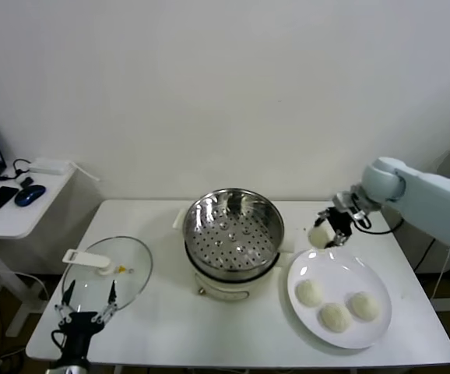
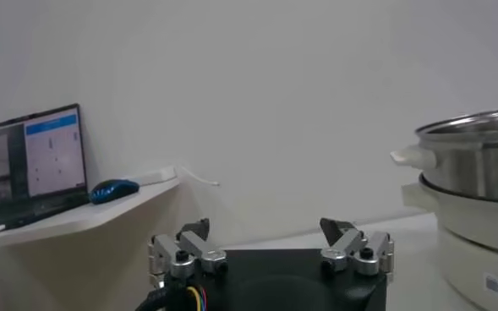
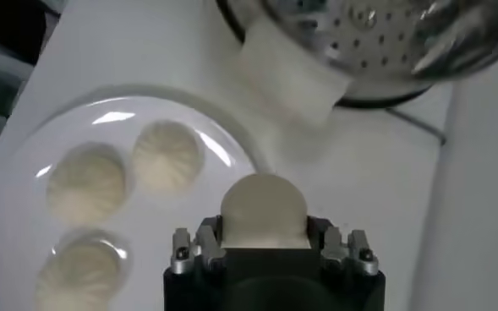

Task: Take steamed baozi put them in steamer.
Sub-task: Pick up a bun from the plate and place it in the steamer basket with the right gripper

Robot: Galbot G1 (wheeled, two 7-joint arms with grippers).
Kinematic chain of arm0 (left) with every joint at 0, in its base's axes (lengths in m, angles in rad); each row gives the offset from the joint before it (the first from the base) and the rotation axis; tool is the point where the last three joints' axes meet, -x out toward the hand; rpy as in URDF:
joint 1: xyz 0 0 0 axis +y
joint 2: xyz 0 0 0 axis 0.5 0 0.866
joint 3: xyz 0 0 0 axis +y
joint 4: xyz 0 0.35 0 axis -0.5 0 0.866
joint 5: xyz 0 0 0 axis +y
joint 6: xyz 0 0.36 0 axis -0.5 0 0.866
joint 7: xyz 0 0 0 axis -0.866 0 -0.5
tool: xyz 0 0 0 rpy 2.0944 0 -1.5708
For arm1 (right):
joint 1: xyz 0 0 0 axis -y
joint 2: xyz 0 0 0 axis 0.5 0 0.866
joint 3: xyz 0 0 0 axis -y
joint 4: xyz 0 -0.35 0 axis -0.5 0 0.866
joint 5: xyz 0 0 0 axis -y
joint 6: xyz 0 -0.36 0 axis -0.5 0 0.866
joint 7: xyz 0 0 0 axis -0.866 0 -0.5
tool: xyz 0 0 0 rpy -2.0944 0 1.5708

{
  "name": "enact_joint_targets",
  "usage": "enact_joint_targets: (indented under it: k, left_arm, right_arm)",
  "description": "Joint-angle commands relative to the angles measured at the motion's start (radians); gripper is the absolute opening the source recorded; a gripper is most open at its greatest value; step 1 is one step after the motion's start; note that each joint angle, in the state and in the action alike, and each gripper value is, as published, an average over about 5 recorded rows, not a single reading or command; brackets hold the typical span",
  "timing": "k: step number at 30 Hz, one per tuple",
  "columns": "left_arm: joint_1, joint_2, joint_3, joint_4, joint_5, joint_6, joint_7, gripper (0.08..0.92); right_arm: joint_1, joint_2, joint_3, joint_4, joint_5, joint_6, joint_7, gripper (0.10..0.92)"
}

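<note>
My right gripper (image 1: pixel 328 233) is shut on a steamed baozi (image 1: pixel 318 235) and holds it above the table between the white plate (image 1: pixel 373 331) and the steamer (image 1: pixel 233 226). In the right wrist view the off-white bun (image 3: pixel 264 210) sits between the jaws. Three more baozi (image 1: pixel 309 292) (image 1: pixel 335 316) (image 1: pixel 363 305) lie on the plate; they also show in the right wrist view (image 3: pixel 167 157). The shiny steel steamer on its cream base stands mid-table with nothing on its perforated floor. My left gripper (image 1: pixel 88 300) is open and idle at the table's front left.
A round glass lid (image 1: pixel 108 273) with a white handle lies at the table's left, just behind my left gripper. A side desk (image 1: pixel 19 210) with a laptop, phone and blue mouse stands to the far left. The steamer's side (image 2: pixel 473 182) shows in the left wrist view.
</note>
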Motion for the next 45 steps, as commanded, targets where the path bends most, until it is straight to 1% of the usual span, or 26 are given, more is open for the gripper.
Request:
enact_joint_targets:
  k: [1,5,9,17,22,30,36,40,45]
  left_arm:
    - [0.0,0.001,0.0,0.0,0.001,0.005,-0.003,0.823]
    - [0.002,0.001,-0.002,-0.004,-0.001,0.004,-0.003,0.823]
    - [0.008,0.0,-0.004,-0.009,-0.004,0.002,-0.004,0.823]
    - [0.016,0.001,-0.013,-0.027,-0.01,0.004,-0.006,0.823]
    - [0.019,0.004,-0.02,-0.034,-0.017,0.007,-0.006,0.823]
    - [0.022,0.007,-0.021,-0.031,-0.021,0.006,-0.003,0.823]
    - [0.02,0.009,-0.023,-0.026,-0.022,0.006,-0.003,0.823]
    - [0.017,0.01,-0.023,-0.023,-0.022,0.006,-0.003,0.823]
    - [0.016,0.009,-0.023,-0.022,-0.017,0.008,-0.003,0.823]
  right_arm:
    - [0.312,0.081,-0.119,0.159,-0.006,0.123,-0.009,0.658]
    - [0.313,0.167,-0.098,0.158,-0.015,0.125,-0.007,0.654]
    - [0.264,0.262,-0.064,0.111,-0.069,0.133,-0.004,0.653]
    - [0.095,0.451,0.003,-0.038,-0.317,0.206,0.01,0.653]
    - [0.001,0.531,0.028,-0.12,-0.437,0.26,0.021,0.653]
    - [-0.113,0.602,0.097,-0.233,-0.643,0.365,0.036,0.653]
    - [-0.16,0.621,0.138,-0.257,-0.757,0.416,0.044,0.653]
    - [-0.19,0.626,0.161,-0.263,-0.815,0.436,0.049,0.653]
    - [-0.216,0.627,0.173,-0.268,-0.84,0.444,0.05,0.653]
